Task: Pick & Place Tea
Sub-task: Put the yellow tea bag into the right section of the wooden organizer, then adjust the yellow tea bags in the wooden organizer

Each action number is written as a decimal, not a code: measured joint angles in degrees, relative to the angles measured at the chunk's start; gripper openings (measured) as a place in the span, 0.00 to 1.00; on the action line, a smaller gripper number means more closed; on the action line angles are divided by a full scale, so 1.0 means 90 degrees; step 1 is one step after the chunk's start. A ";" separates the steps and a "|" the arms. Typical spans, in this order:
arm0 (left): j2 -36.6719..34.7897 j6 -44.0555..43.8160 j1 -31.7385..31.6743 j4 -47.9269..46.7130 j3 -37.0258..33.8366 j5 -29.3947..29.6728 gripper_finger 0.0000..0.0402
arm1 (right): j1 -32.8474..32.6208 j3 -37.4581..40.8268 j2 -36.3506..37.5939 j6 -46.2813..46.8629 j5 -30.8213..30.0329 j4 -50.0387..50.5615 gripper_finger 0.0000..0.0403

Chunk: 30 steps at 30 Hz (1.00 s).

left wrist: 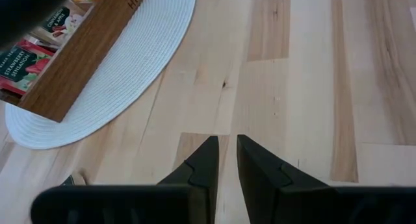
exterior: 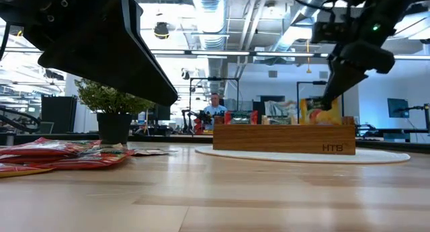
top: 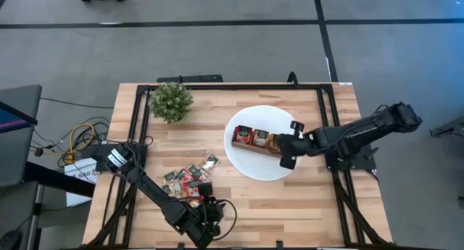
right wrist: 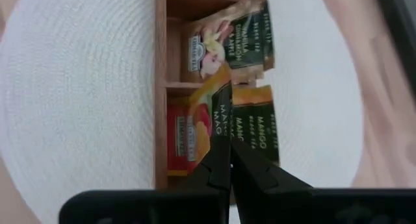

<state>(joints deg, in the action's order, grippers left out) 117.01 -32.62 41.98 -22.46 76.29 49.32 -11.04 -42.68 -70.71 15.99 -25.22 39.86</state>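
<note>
Currently placing — right pincer (right wrist: 229,160) is clamped on an orange tea sachet (right wrist: 218,113) above the wooden tray (top: 254,145) on the white plate (top: 250,167), frame centre. Left pincer (left wrist: 222,160), slightly parted and empty, waits lower left near the loose sachets (top: 190,179). Next — lower into a compartment, release.

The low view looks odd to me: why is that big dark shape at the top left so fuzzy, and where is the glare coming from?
In the low view, the dark shape is a robot arm close to the lens, so it blurs, while the wooden tray stays sharp; ceiling lights and bright windows behind cause the glare. The high view is lit evenly, with soft shadows beside the plant.
</note>
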 joint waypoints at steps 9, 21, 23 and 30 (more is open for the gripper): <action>0.0000 -0.0002 0.0000 0.0005 0.0000 0.0000 0.12 | 0.0425 0.0000 -0.0411 0.0044 0.0329 0.0079 0.08; 0.0000 -0.0013 0.0000 0.0032 0.0000 0.0005 0.12 | 0.1919 -0.0440 -0.0400 -0.0381 0.1655 0.0655 0.70; 0.0000 -0.0022 0.0000 0.0034 0.0000 0.0005 0.12 | 0.2303 -0.0440 -0.0496 -0.0610 0.1894 0.0663 0.75; 0.0000 -0.0024 0.0000 0.0034 0.0000 0.0006 0.12 | 0.2918 -0.0440 -0.0814 -0.1278 0.3244 0.0362 0.78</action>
<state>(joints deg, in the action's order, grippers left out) 117.01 -32.84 41.98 -22.15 76.29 49.37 15.22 -46.63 -78.03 4.49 3.97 43.12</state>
